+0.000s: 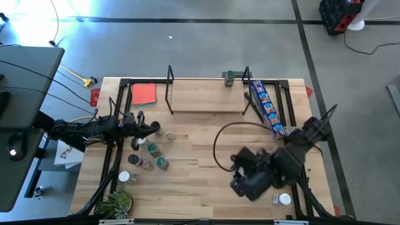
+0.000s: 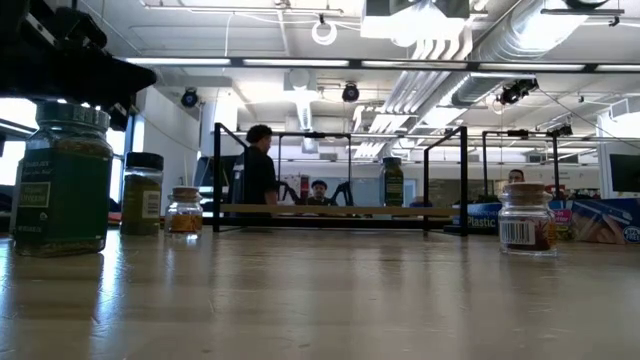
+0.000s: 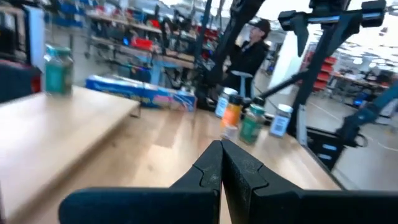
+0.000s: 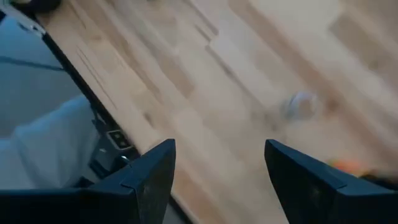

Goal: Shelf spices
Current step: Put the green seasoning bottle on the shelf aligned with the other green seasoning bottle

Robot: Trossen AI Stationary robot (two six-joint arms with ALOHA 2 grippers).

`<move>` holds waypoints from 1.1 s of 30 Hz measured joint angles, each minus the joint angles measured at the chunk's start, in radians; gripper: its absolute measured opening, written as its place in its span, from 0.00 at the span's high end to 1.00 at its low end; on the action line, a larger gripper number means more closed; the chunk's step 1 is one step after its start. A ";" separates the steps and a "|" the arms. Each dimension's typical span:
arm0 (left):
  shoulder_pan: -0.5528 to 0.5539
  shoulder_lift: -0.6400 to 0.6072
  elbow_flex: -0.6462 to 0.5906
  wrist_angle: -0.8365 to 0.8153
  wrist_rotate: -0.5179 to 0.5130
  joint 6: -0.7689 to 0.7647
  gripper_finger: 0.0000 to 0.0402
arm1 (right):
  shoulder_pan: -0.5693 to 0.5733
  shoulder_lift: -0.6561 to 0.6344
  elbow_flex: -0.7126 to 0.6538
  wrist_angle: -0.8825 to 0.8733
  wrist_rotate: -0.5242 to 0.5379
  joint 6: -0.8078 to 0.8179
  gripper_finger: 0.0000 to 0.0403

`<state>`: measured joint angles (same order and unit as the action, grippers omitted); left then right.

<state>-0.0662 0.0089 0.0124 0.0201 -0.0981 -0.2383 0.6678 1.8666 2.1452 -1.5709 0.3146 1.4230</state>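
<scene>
Meanwhile the left gripper [image 1: 153, 127], fingers pressed together and empty, hangs above the clustered spice jars [image 1: 152, 152]; the right gripper [image 4: 217, 180] gapes wide; one green-capped jar [image 1: 230, 77] stands on the shelf [image 1: 206, 97].

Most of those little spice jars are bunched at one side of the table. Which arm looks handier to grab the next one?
Probably the left. The left gripper hovers, fingers shut, right beside the cluster of spice jars, while the right gripper, open, sits across the table with a few jars near it.
</scene>
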 joint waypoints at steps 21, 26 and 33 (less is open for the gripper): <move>0.000 0.012 0.000 -0.012 0.059 0.004 1.00 | 0.083 -0.147 -0.635 0.152 -0.422 0.326 0.22; 0.000 0.012 0.000 -0.012 0.060 -0.014 1.00 | 0.106 -0.156 -0.704 0.232 -0.422 0.410 0.22; 0.000 0.012 0.000 -0.012 0.060 -0.022 1.00 | 0.105 -0.156 -0.746 0.262 -0.370 0.491 0.22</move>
<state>-0.0662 0.0208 0.0128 0.0078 -0.0380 -0.2604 0.7723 1.7111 1.3990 -1.3086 -0.0550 1.9140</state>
